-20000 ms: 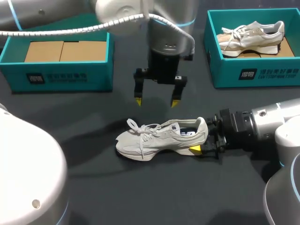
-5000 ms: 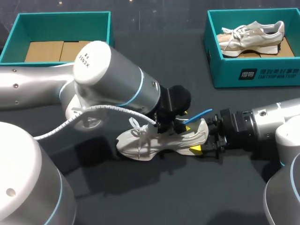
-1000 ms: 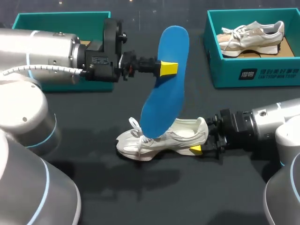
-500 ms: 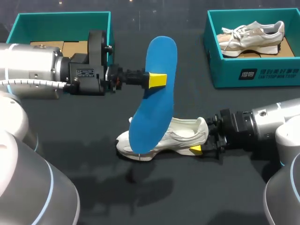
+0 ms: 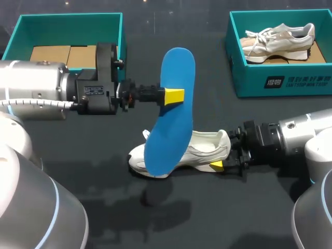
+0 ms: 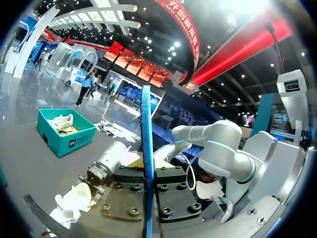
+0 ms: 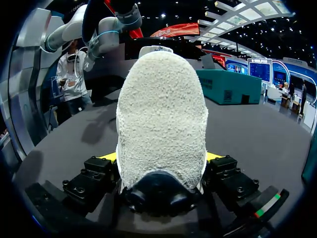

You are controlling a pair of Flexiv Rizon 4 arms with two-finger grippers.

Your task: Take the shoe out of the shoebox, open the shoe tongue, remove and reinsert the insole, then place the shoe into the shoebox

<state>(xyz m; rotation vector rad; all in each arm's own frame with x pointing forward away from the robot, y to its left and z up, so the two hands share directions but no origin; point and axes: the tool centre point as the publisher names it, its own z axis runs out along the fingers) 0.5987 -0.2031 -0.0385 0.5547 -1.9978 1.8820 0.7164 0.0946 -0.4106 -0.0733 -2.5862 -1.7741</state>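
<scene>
A pale grey shoe (image 5: 199,150) stands upright on the dark table, toe to the left. My right gripper (image 5: 224,162) is shut on its heel; in the right wrist view the fuzzy heel (image 7: 161,124) fills the gap between the right gripper's (image 7: 161,159) yellow tips. Above the shoe my left gripper (image 5: 173,96) is shut on a blue insole (image 5: 170,124), which hangs with its lower end in front of the shoe's toe. In the left wrist view the insole (image 6: 146,144) stands edge-on between the left gripper's (image 6: 147,201) fingers, and the shoe (image 6: 74,198) lies below.
An empty teal shoebox (image 5: 70,21) with a cardboard floor stands at the back left. A second teal shoebox (image 5: 280,80) at the back right holds another pale shoe (image 5: 280,35). That box (image 6: 64,136) also shows in the left wrist view.
My left arm has carried the blue insole to the left and higher, so it now hangs over the shoe's front part. The right arm and the shoe have stayed put.
</scene>
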